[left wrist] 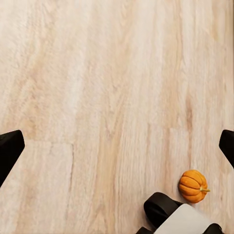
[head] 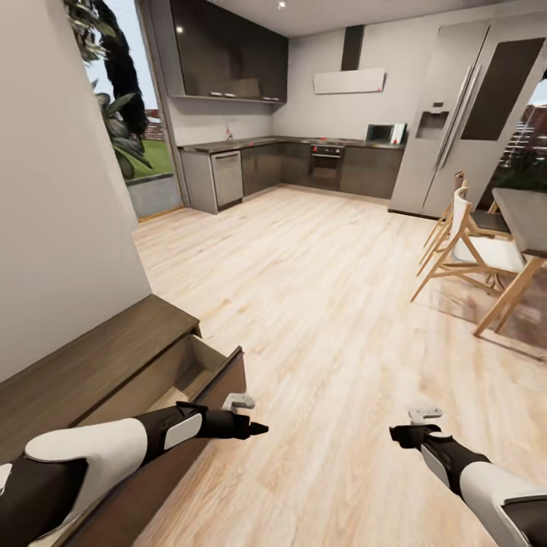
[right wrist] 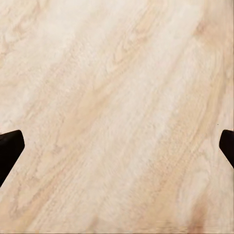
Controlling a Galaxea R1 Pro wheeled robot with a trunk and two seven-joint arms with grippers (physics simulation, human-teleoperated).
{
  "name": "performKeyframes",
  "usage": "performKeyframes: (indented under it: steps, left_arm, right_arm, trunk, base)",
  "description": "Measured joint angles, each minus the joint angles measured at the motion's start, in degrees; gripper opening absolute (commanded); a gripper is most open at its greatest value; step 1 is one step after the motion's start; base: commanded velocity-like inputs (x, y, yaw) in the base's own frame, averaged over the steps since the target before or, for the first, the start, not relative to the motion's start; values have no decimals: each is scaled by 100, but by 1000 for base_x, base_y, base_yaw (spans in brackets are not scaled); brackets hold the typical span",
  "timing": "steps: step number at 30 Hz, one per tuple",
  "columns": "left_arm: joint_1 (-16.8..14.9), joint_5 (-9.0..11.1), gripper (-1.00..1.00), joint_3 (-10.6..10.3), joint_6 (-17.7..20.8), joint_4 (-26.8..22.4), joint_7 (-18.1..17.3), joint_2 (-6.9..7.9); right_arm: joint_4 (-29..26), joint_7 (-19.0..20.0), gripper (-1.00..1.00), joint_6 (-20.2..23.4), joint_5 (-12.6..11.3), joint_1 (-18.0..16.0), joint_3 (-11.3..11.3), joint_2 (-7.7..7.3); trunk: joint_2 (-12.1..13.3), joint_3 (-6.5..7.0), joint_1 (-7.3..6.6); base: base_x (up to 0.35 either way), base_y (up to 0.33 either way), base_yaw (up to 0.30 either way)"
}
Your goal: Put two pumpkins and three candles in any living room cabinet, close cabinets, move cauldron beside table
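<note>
The low dark-brown cabinet (head: 91,365) runs along the wall on the robot's left, with one drawer pulled out so that its pale interior shows. The left gripper (head: 254,429) hangs over the light wood floor (head: 319,304) just beside that open drawer; in the left wrist view its two dark fingertips (left wrist: 9,148) sit at opposite edges of the picture, spread wide with nothing between them. One pumpkin (left wrist: 193,185) (bright orange, ribbed, short tan stem) lies on the floor below that gripper, off to one side of the gap between the fingers and close to a rounded black and white part of the robot (left wrist: 178,219). The right gripper (head: 395,433) hovers over bare floor, well apart from the left, its fingertips (right wrist: 9,148) likewise spread and holding nothing.
</note>
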Motion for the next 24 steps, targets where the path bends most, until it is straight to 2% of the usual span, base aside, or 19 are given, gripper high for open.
performKeyframes:
  steps: [2, 6, 9, 12, 15, 20, 22, 23, 24]
  left_arm:
    - [3, 2, 100, -2, 0, -1, 75, -23]
    - [23, 11, 100, -7, 0, -17, 628, -140]
    - [50, 3, 100, -8, -1, -6, 865, -292]
    - [62, -5, 100, -9, -3, -1, 1031, -347]
    - [74, -9, 100, -15, -7, -11, 1364, -405]
    - [242, -26, 100, -22, -35, 49, 1888, -754]
    - [330, -34, 100, -25, -192, 85, 2283, -889]
    - [361, -35, 100, -25, -269, 90, 2447, -911]
    - [501, -33, 100, -28, -503, 95, 2811, -937]
  right_arm:
    - [96, 4, 100, -15, -3, 0, 1, -77]
    - [366, 9, 100, -51, -6, 19, 1, -191]
    - [440, 14, 100, -119, -2, 141, 1, -216]
    - [458, 15, 100, -207, -4, 245, 1, -218]
    - [464, 13, 100, -246, -6, 367, 1, -219]
    - [473, 7, 100, -260, 0, 585, 1, -276]
    - [474, 6, 100, -329, -2, 672, 1, -318]
    - [474, 6, 100, -389, -3, 699, 1, -324]
    - [477, 6, 100, -573, -5, 783, 6, -321]
  trunk:
    - [0, 13, 0]
    - [0, 40, 0]
    - [0, 61, 0]
    - [0, 81, 0]
    - [0, 102, 0]
    - [0, 136, 0]
    - [0, 150, 0]
    - [0, 157, 0]
    - [0, 163, 0]
  base:
    - [0, 0, -236]
    - [0, 0, -233]
    - [0, 0, -232]
    - [0, 0, -231]
    - [0, 0, -231]
    - [0, 0, -230]
    - [0, 0, -230]
    - [0, 0, -230]
    - [0, 0, -230]
